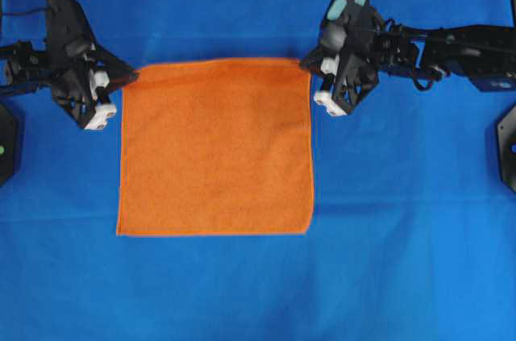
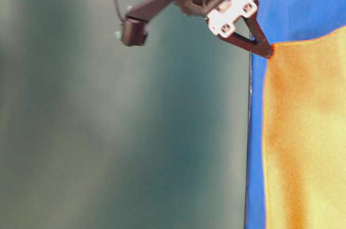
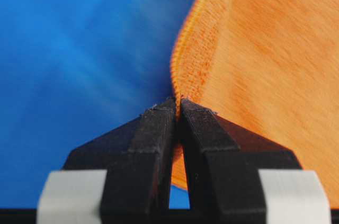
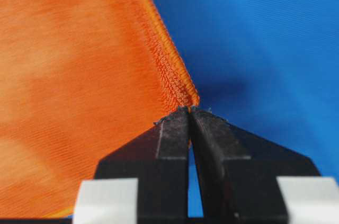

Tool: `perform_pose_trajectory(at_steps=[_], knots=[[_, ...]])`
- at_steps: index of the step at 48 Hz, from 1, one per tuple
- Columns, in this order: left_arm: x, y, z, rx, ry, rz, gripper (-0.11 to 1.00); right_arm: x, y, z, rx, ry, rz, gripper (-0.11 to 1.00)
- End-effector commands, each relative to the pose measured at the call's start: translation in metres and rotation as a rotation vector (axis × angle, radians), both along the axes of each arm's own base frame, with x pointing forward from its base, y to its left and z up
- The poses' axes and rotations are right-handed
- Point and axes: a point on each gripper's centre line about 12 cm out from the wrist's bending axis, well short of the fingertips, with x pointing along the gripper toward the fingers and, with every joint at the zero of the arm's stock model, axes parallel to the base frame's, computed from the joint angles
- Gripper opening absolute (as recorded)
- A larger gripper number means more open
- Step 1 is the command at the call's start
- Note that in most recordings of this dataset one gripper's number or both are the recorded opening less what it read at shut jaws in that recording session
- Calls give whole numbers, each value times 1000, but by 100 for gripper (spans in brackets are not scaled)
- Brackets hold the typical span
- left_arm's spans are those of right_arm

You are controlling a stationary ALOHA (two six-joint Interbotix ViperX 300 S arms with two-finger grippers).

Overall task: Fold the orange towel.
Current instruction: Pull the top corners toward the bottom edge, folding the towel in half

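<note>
While each gripper pinches a corner, the orange towel (image 1: 216, 146) lies flat.

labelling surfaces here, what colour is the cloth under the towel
Solid blue; the table cover under the orange towel shows best in the overhead view.

The scene is viewed straight down from overhead, the orange towel (image 1: 215, 146) centred. From table level, its corner is caught at 3 o'clock, close and blurred. By each wrist view, one corner is framed tightly just past the fingertips.
</note>
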Motion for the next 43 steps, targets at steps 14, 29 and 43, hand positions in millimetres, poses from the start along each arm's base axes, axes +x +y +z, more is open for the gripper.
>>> perform_pose_trajectory(at_steps=[14, 29, 43], knots=[[3, -67, 21, -56, -23, -237, 1, 3, 83, 17, 84, 28, 169, 2], [4, -126, 16, -203, 2, -359, 1, -3, 137, 12, 153, 55, 262, 2], [12, -156, 9, -218, 57, -448, 1, -2, 164, 7, 183, 69, 307, 2]])
